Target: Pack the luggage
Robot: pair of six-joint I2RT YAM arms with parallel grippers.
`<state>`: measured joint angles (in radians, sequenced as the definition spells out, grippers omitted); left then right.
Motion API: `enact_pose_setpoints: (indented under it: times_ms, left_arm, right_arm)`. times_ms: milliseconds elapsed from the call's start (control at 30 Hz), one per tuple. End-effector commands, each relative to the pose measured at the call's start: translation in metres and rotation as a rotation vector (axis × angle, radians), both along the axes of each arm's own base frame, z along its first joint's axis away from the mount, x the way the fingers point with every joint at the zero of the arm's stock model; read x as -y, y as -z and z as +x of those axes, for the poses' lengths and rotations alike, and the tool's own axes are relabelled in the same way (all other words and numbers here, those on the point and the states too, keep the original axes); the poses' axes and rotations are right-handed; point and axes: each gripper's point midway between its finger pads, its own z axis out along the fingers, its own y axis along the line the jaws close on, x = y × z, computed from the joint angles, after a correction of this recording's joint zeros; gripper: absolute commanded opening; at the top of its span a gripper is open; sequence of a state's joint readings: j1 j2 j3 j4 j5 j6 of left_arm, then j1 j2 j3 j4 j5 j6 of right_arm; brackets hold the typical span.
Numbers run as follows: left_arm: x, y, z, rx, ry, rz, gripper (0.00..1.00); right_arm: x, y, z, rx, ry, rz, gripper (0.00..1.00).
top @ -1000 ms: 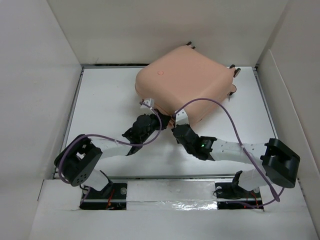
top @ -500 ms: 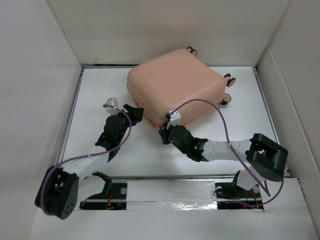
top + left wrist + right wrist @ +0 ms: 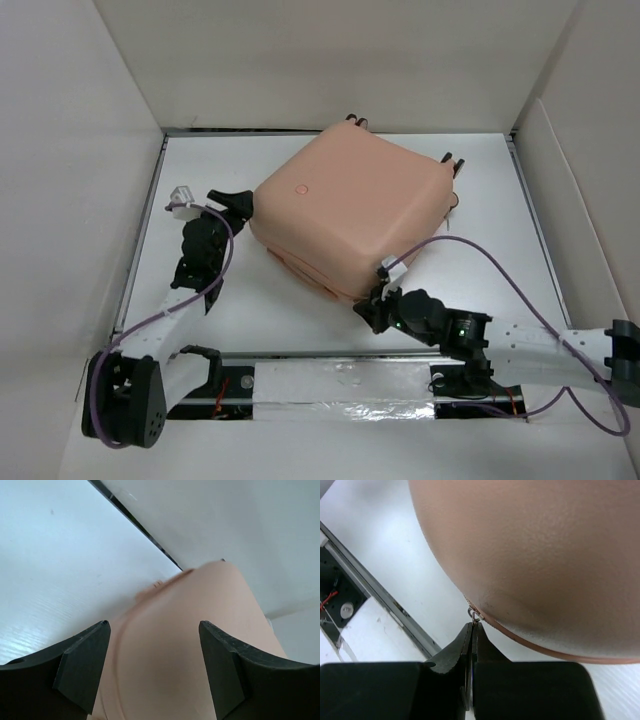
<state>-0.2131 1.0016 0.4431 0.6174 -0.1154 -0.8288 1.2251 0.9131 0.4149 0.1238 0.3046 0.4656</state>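
The peach-pink luggage lies closed on the white table, turned so one corner points at the arms, with its wheels at the far right side. My left gripper stands open at the suitcase's left corner. In the left wrist view its fingers frame the shell without touching it. My right gripper is at the near corner. In the right wrist view it is shut on the small metal zipper pull at the seam under the shell.
White walls box in the table on three sides, with a dark rail along the back edge. A raised white ledge with foil tape runs along the near edge. Purple cables loop over both arms.
The left gripper opened and drew back to the left. The right gripper pulled towards the near edge while staying shut on the zipper pull. The luggage turned and slid left and nearer.
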Motion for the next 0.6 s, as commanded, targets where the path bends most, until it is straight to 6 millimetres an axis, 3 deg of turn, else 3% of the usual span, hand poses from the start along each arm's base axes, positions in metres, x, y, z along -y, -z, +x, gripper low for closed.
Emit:
enact_pose_setpoints:
  times_ms: [0, 33, 167, 200, 333, 367, 467, 567]
  left_arm:
    - [-0.011, -0.010, 0.021, 0.009, 0.005, -0.079, 0.68]
    - [-0.005, -0.011, 0.023, 0.017, 0.049, -0.107, 0.68]
    - [0.004, -0.009, 0.039, -0.010, 0.092, -0.097, 0.65]
    - [0.011, -0.005, 0.039, -0.013, 0.110, -0.097, 0.64]
    - [0.045, 0.022, 0.033, -0.060, 0.167, -0.027, 0.61]
    - [0.065, 0.030, 0.028, -0.080, 0.214, -0.005, 0.60]
    - [0.096, 0.052, 0.018, -0.122, 0.293, 0.040, 0.59]
    - [0.112, 0.057, 0.016, -0.105, 0.348, 0.033, 0.57]
  right_arm:
    - [0.005, -0.044, -0.001, 0.019, 0.018, 0.161, 0.00]
    - [0.015, -0.055, 0.003, 0.044, 0.036, 0.185, 0.00]
    - [0.062, -0.057, 0.039, 0.099, 0.166, 0.112, 0.00]
    - [0.079, -0.060, 0.057, 0.110, 0.223, 0.104, 0.00]
    - [0.128, -0.081, 0.090, 0.172, 0.342, 0.074, 0.00]
    - [0.136, -0.090, 0.093, 0.209, 0.349, 0.072, 0.00]
    - [0.154, -0.098, 0.103, 0.225, 0.363, 0.061, 0.00]
    - [0.138, -0.085, 0.100, 0.201, 0.243, 0.059, 0.00]
